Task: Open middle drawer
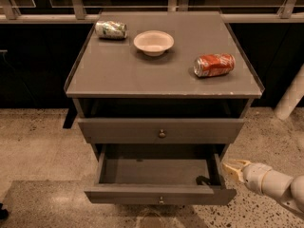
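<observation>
**A:** Nearest item?

**B:** Middle drawer [159, 175]. Grey, flat front, standing well out from the cabinet with its inside exposed. There is one small round knob [161, 201] at the centre of the front. A small dark shadow [203, 179] lies inside at the right front corner.

**A:** And the hand?

**B:** Hand [235, 168]. Pale tip on a white arm that enters from the lower right. It sits just beside the right end of the middle drawer, level with the side wall. Spread or pressed together: spread. Contact with the drawer: cannot tell.

**A:** Next back?

**B:** Upper drawer [118, 129]. Grey front, set back from the middle drawer's front, with a round metal pull [162, 133] at centre. A dark gap lies above it, under the top.

**A:** On the table?

**B:** Table [123, 75]. Grey top with a raised rim, three items on it, all apart:
- Red can [214, 65], on its side, at the right.
- White bowl [153, 42], upright, centre rear.
- Green can [110, 30], on its side, left rear.

**A:** Farthest?

**B:** Pale rail [38, 18] running behind the table, dark panes above it.
</observation>
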Robot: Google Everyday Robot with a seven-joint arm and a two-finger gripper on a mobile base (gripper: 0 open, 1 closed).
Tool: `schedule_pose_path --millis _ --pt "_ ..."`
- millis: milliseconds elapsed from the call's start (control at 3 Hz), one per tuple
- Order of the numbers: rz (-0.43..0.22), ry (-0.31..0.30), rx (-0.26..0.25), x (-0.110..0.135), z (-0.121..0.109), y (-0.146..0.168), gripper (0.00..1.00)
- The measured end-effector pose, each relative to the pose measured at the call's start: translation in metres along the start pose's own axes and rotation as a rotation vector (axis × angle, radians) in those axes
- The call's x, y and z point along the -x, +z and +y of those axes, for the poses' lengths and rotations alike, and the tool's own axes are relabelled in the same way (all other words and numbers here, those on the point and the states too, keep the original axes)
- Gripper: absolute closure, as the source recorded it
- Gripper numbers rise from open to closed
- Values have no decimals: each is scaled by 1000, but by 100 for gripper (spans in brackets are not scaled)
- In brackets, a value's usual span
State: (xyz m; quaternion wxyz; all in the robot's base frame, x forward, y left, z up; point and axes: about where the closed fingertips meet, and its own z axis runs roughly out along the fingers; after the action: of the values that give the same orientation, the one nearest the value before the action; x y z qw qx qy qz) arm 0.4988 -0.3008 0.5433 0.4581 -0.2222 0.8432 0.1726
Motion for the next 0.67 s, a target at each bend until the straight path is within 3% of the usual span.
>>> schedule_pose_path --millis 667 --pt "0 0 0 0 0 0 3"
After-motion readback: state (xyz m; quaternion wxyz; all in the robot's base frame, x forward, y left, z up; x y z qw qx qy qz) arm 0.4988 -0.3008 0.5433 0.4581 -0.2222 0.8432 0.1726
